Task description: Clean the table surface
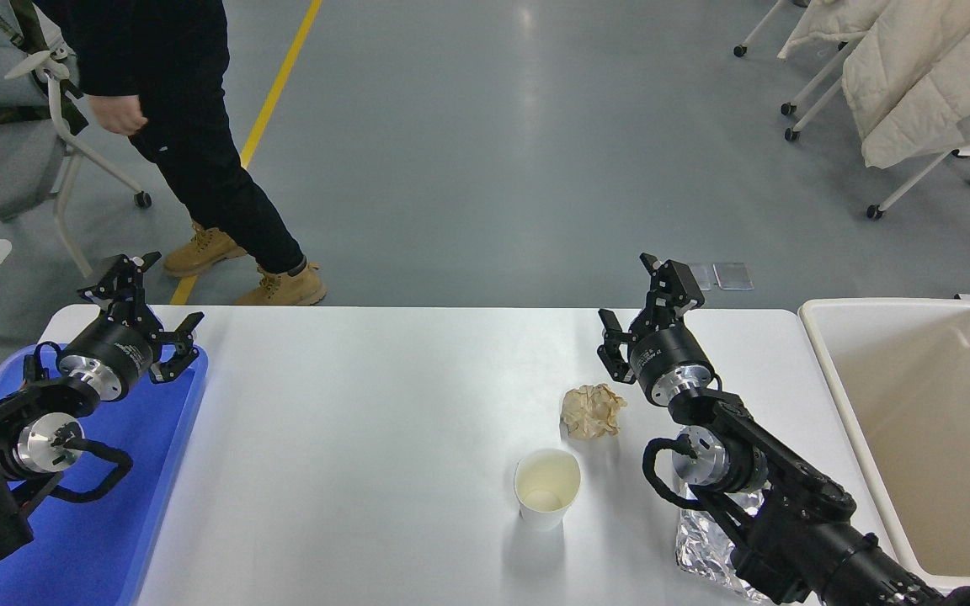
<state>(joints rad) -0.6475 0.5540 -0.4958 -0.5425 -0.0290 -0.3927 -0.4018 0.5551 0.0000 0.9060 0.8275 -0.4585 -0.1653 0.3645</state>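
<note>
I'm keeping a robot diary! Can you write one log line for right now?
right pincer: open, empty, beyond crumpled paper | left pincer: open, over blue tray | paper cup, foil on table surface

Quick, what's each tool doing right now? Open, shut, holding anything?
Left tool: open, empty, parked above the blue tray.
Right tool: open, empty, above the table just beyond the crumpled paper.

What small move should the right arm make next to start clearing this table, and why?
Probably lower the right gripper toward the crumpled paper ball. The gripper is open, holds nothing, and hangs just beyond the ball, the closest litter on the table surface; the paper cup stands nearer the camera. The cream bin waits at the right.
</note>
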